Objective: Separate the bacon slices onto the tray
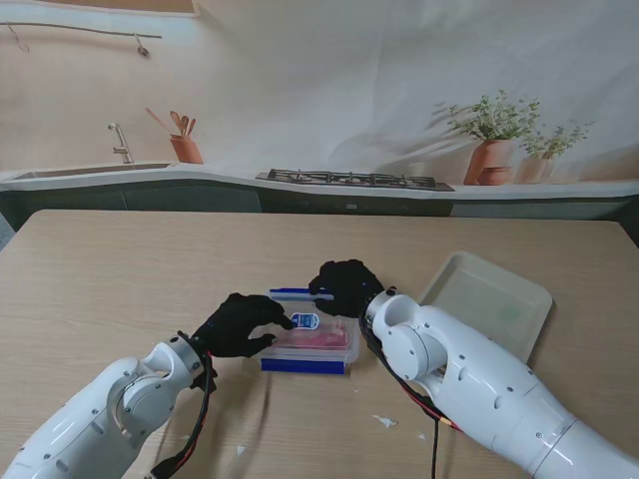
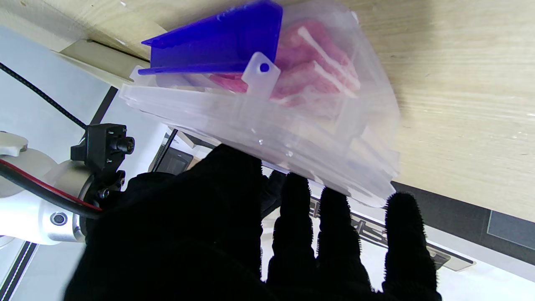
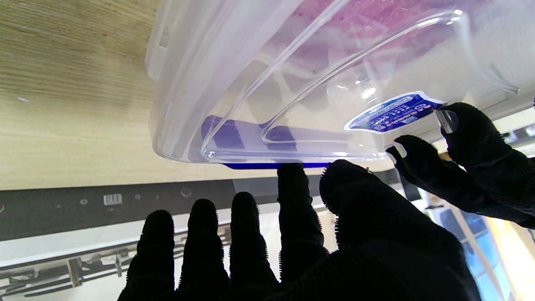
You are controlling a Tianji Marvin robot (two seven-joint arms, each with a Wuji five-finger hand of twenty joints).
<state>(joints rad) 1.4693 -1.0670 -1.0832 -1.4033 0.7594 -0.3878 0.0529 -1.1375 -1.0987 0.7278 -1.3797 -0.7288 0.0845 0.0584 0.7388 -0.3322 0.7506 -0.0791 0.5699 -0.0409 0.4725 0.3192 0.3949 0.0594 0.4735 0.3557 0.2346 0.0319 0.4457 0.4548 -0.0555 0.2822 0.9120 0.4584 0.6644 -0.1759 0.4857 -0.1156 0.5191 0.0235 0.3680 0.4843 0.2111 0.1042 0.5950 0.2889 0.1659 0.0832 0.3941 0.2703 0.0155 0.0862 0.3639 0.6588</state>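
Observation:
A clear plastic box (image 1: 312,351) with blue latches holds pink bacon slices (image 1: 321,339) at the table's middle. In the left wrist view the bacon (image 2: 317,75) shows through the box wall beside a blue latch (image 2: 221,42). My left hand (image 1: 238,325) reaches in from the box's left. Its forefinger rests on the clear lid (image 3: 317,96) by the blue sticker (image 3: 393,112). My right hand (image 1: 347,286) is at the box's far side, fingers spread, with one fingertip (image 3: 291,172) touching the far blue latch (image 1: 295,292). The pale tray (image 1: 499,299) lies to the right, bare.
My right forearm (image 1: 469,374) lies between the box and the tray. Small white scraps (image 1: 385,421) sit on the wood nearer to me. The table's far edge meets a printed kitchen backdrop.

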